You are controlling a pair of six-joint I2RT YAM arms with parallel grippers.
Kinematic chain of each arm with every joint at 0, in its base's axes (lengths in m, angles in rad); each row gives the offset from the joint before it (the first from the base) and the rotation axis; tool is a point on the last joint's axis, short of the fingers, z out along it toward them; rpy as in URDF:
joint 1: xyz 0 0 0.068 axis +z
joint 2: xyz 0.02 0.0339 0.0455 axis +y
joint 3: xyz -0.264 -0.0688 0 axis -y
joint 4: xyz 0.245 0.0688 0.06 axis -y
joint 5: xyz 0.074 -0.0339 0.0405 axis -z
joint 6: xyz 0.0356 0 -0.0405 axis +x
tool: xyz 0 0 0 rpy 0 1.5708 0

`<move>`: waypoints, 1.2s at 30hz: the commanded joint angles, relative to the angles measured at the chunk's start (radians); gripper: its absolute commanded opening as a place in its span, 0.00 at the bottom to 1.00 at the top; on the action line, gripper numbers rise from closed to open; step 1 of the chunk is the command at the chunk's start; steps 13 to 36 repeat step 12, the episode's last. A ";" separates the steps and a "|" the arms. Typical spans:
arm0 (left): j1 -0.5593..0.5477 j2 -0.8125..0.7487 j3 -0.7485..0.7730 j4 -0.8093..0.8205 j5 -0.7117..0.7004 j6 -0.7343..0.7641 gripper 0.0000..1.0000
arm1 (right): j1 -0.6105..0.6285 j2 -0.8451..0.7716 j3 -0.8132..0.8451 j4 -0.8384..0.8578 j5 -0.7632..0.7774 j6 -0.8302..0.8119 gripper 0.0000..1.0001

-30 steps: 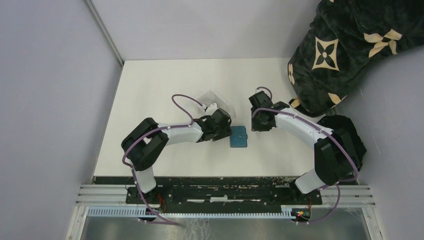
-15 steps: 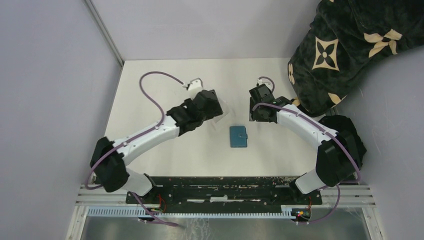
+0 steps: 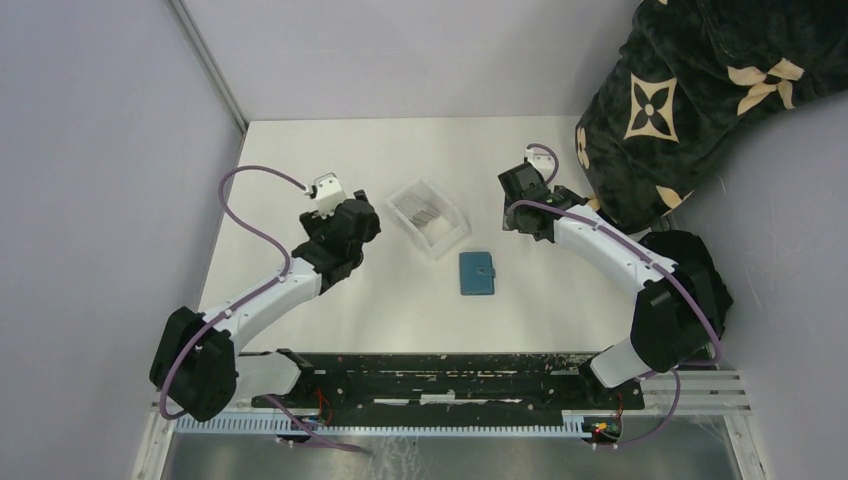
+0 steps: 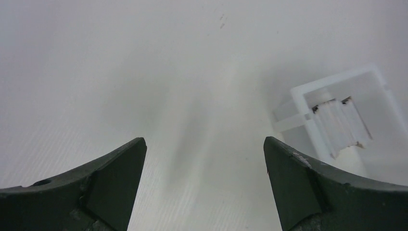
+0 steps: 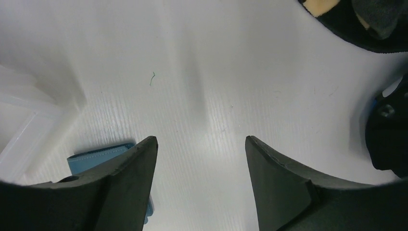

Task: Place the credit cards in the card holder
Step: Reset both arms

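Observation:
The teal card holder lies closed on the white table; its corner shows in the right wrist view. Greyish credit cards lie in a clear plastic tray just behind and left of it; the cards also show pale in the left wrist view. No gold card is visible. My left gripper is open and empty over bare table, left of the tray. My right gripper is open and empty, behind and right of the card holder.
A black blanket with beige flower marks drapes over the table's back right corner, close to my right arm; its edge shows in the right wrist view. Grey walls enclose the table at left and back.
My left arm has swung left, away from the card holder and off the tray, which now shows in full. My right gripper has drawn back a little.

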 commanded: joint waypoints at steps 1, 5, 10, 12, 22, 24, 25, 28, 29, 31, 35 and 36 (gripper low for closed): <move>0.018 0.021 -0.051 0.155 -0.038 0.127 0.99 | 0.001 -0.028 0.009 0.038 0.071 -0.001 0.74; 0.022 0.027 -0.070 0.173 -0.030 0.146 0.99 | 0.001 -0.051 -0.014 0.050 0.100 -0.014 0.74; 0.024 0.016 -0.088 0.194 -0.030 0.155 0.99 | 0.000 -0.107 -0.078 0.106 0.110 -0.049 0.73; 0.023 0.014 -0.091 0.195 -0.030 0.157 0.99 | 0.000 -0.119 -0.086 0.111 0.121 -0.052 0.76; 0.023 0.014 -0.091 0.195 -0.030 0.157 0.99 | 0.000 -0.119 -0.086 0.111 0.121 -0.052 0.76; 0.023 0.014 -0.091 0.195 -0.030 0.157 0.99 | 0.000 -0.119 -0.086 0.111 0.121 -0.052 0.76; 0.023 0.014 -0.091 0.195 -0.030 0.157 0.99 | 0.000 -0.119 -0.086 0.111 0.121 -0.052 0.76; 0.023 0.014 -0.091 0.195 -0.030 0.157 0.99 | 0.000 -0.119 -0.086 0.111 0.121 -0.052 0.76; 0.023 0.014 -0.091 0.195 -0.030 0.157 0.99 | 0.000 -0.119 -0.086 0.111 0.121 -0.052 0.76; 0.023 0.014 -0.091 0.195 -0.030 0.157 0.99 | 0.000 -0.119 -0.086 0.111 0.121 -0.052 0.76; 0.023 0.014 -0.091 0.195 -0.030 0.157 0.99 | 0.000 -0.119 -0.086 0.111 0.121 -0.052 0.76; 0.023 0.014 -0.091 0.195 -0.030 0.157 0.99 | 0.000 -0.119 -0.086 0.111 0.121 -0.052 0.76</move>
